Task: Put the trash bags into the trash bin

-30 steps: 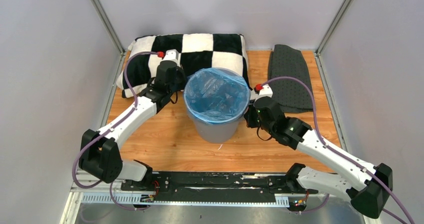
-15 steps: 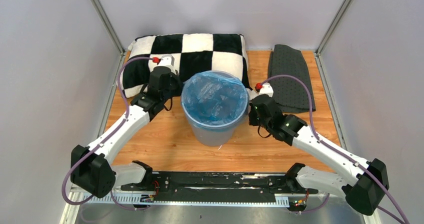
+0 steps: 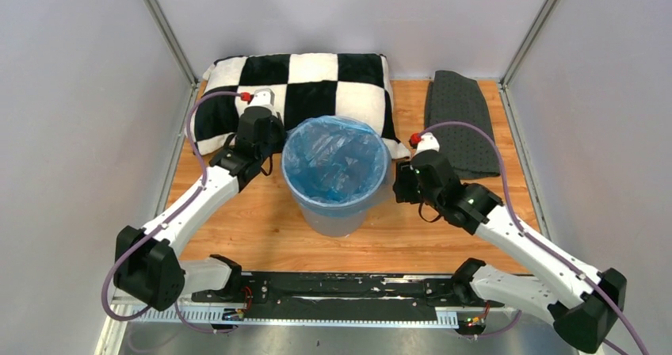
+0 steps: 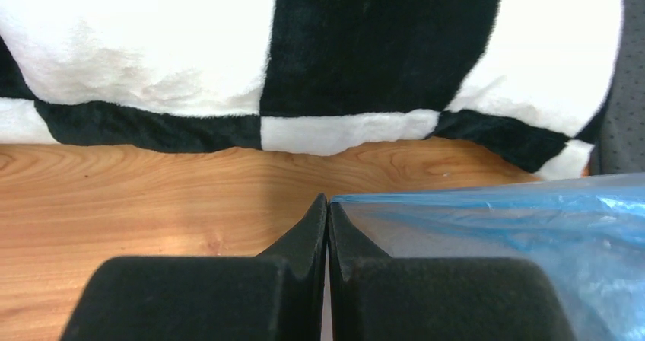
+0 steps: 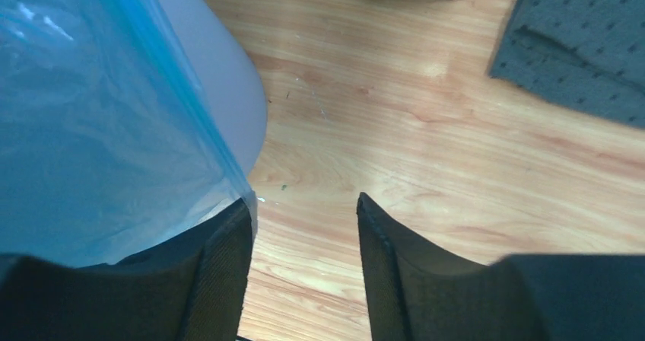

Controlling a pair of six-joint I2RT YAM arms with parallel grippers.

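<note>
The light-grey trash bin (image 3: 337, 219) stands mid-table, and the light-blue trash bag (image 3: 336, 162) lines it, its edge folded over the rim. My left gripper (image 3: 279, 144) is at the bin's left rim. In the left wrist view it (image 4: 327, 201) is shut, with the bag's taut edge (image 4: 517, 227) running out from its tips. My right gripper (image 3: 395, 182) hangs beside the bin's right wall. It (image 5: 304, 199) stands open with only wood between its fingers. The bag (image 5: 91, 128) and the bin wall (image 5: 222, 74) lie outside its left finger.
A black-and-white checkered pillow (image 3: 317, 74) lies behind the bin, close to my left gripper. A dark grey dotted mat (image 3: 460, 121) lies at the back right. Metal frame posts and grey walls enclose the wooden table (image 3: 261, 220).
My right gripper has opened and let go of the bag's edge. The bin has slid a little to the left. My left gripper pulled slightly left, still shut.
</note>
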